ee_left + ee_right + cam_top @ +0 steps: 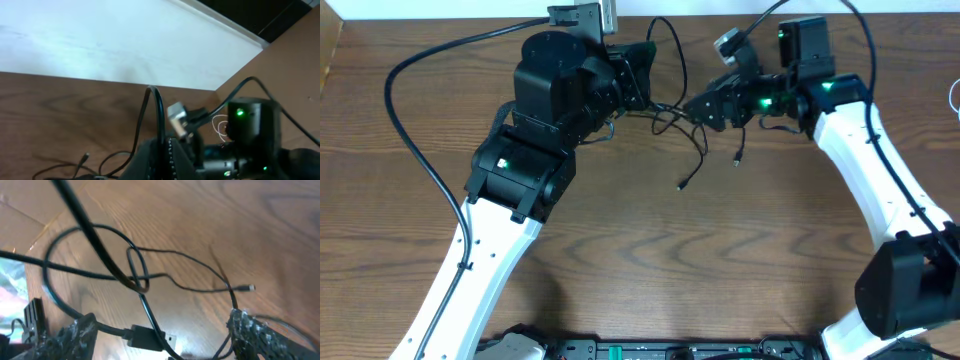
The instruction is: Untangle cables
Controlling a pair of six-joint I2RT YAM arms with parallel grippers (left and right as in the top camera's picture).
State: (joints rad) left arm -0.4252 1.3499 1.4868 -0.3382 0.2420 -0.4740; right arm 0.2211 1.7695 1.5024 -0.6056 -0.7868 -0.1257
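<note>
Thin black cables [665, 118] hang tangled above the wooden table between my two grippers, with loose plug ends [682, 184] trailing toward the front. My left gripper [642, 78] is shut on a black cable [159, 107] that rises in a loop from its fingertips [165, 152]. My right gripper [705, 105] is open. In the right wrist view its fingers [162, 340] stand wide apart around a black USB plug [150, 337], with a knot of cables [137, 280] beyond and a small plug end [248, 287] to the right. A white cable [954, 95] shows at the far right edge.
The wooden table [650, 260] fills the view. A pale wall [125, 45] stands behind the table. Thick black arm cables [415, 70] loop over the table's left side. The right arm [250, 132] shows green lights in the left wrist view.
</note>
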